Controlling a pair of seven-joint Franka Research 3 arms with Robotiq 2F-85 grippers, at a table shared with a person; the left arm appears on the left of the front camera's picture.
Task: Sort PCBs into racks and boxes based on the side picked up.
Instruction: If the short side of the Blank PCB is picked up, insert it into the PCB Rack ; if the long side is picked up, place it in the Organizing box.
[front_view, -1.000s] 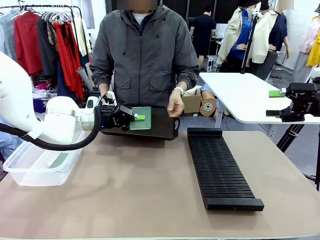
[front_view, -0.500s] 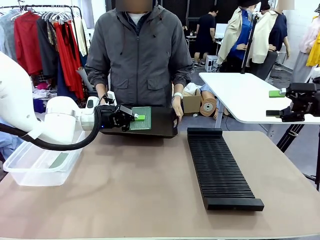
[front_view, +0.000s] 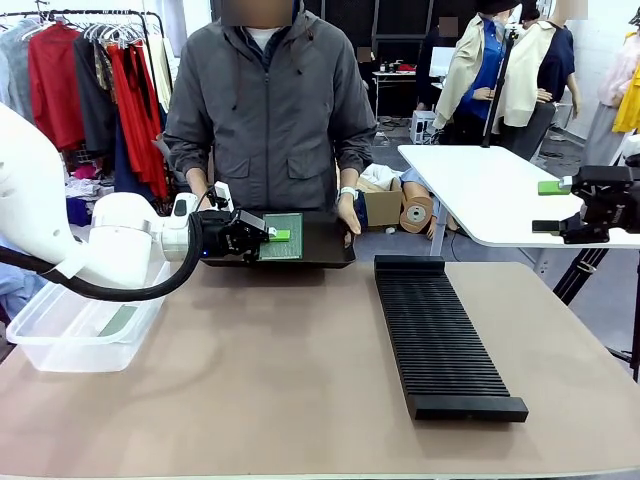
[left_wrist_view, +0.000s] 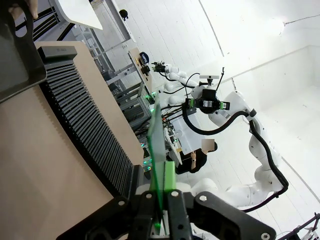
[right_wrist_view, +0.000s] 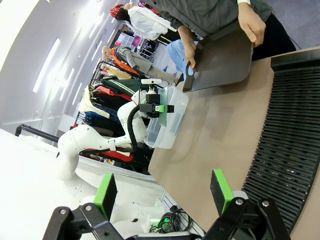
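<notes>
The left gripper (front_view: 272, 236) is pinched tight on a PCB (front_view: 283, 236). Its two fingers are squeezed together with the thin green board between them. In the left wrist view the same board (left_wrist_view: 156, 150) stands up on its edge from between the green pads (left_wrist_view: 169, 176). In the front view the gripper and board sit at about 11 o'clock from the middle of the table, over a flat black tray (front_view: 318, 243).

The right gripper (front_view: 552, 207) is wide open and holds nothing. It hangs at about 3 o'clock, off past the table's right edge. In the right wrist view its two green pads (right_wrist_view: 220, 190) stand far apart with only air between them.

A person in a grey jacket stands at 12 o'clock. The person's hand (front_view: 347, 213) holds the right side of the tray.

The table (front_view: 280, 380) is brown and flat. The long black rack (front_view: 440, 335) with many thin slots lies at about 4 o'clock. The clear box (front_view: 80, 330) sits at 9 o'clock by the left edge, with one pale green board (front_view: 118, 320) lying flat inside.

There is a wide bare stretch of table between the box and the rack. Behind the person are clothes on a rail (front_view: 90, 70) and a white table (front_view: 500, 190).
</notes>
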